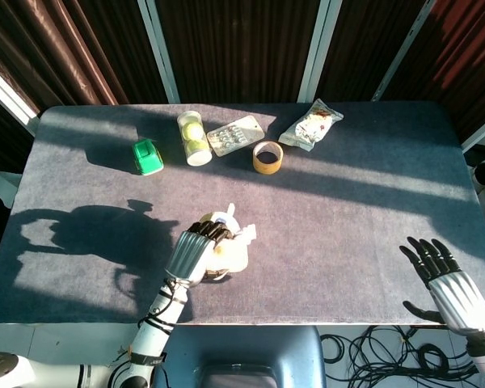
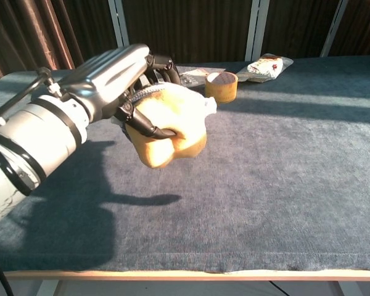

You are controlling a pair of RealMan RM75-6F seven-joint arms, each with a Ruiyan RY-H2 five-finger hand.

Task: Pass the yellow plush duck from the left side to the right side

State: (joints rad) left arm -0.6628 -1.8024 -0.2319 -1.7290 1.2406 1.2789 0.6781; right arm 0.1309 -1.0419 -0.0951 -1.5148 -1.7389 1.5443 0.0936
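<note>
So the left hand (image 1: pixel 196 252) has its fingers wrapped around the yellow plush duck (image 1: pixel 229 249) and is holding it up off the table (image 1: pixel 347 218), near the front edge and a bit left of the middle. In the chest view you can see the hand (image 2: pixel 126 74) gripping the duck (image 2: pixel 172 126) from the left, with dark fingers curled around its top and the duck's shadow on the cloth below it. The right hand (image 1: pixel 444 279) is way over at the front right corner, above the table, holding nothing with its fingers spread apart. Along the back of the table there's a green toy (image 1: pixel 148 157), a clear tube with a ball inside (image 1: pixel 194 138) lying on its side, a flat blister pack (image 1: pixel 235 134), a roll of tape (image 1: pixel 267 157) and a snack bag (image 1: pixel 311 125), all well apart from the duck. Strong sunlight throws the arm's shadow across the left side of the table.
</note>
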